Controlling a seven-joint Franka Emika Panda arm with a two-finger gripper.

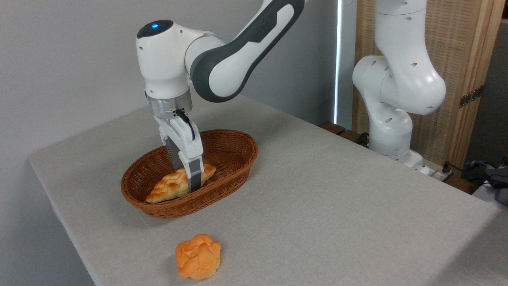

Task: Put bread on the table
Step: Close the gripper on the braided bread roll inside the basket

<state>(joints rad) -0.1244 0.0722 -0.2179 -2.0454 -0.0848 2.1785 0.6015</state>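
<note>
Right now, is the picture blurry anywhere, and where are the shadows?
In the camera view everything looks sharp: the bread and the fingers show no blur. Soft shadows fall on the table to the left of the basket and below the orange bun. A bright strip of light glares behind the arm.
</note>
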